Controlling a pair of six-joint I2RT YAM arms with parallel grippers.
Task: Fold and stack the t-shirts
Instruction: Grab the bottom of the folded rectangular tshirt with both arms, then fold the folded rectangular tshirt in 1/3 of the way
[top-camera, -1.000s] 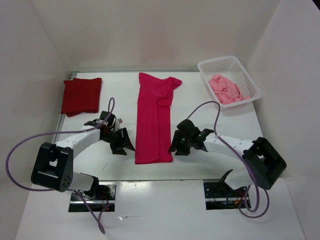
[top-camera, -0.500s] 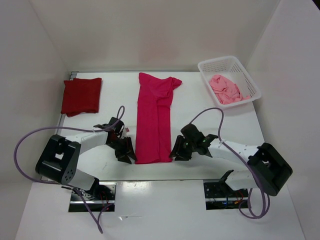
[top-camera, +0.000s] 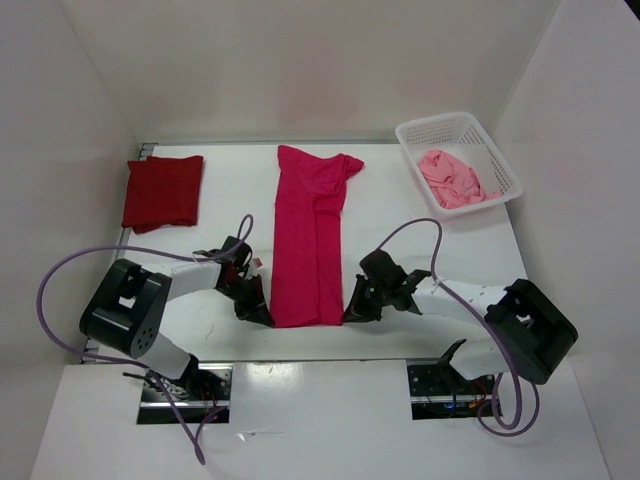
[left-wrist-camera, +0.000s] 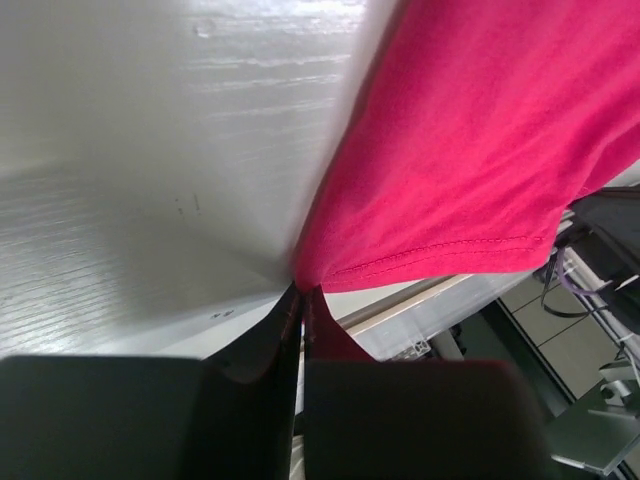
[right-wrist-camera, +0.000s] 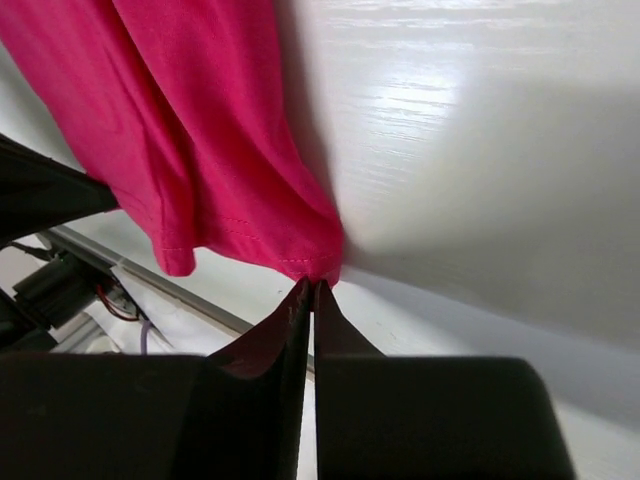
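Magenta shirt (top-camera: 308, 240): lies flat in the middle of the tabletop (top-camera: 230, 190) as a narrow strip. Its long axis runs from the near edge to the far side, collar end far.
Left hand (top-camera: 263, 313): at the near-left hem corner, fingers pressed together on the cloth.
Right hand (top-camera: 351, 312): at the near-right hem corner, fingers together. It seems to pinch the corner, though the wrist view hides how much cloth is caught.
Key relation: the whole shirt stretches away from both hands. Each hand is nearest its own corner, so a fold would likely carry the hem along the long axis toward the collar.
Room: the hem lies close to the near tabletop edge, with bare surface on both sides of the strip.
Other shirts: dark red shirt (top-camera: 162, 192) is folded at far left, well apart. Pale pink shirt (top-camera: 450, 178) is crumpled in the basket (top-camera: 505, 170) at far right.
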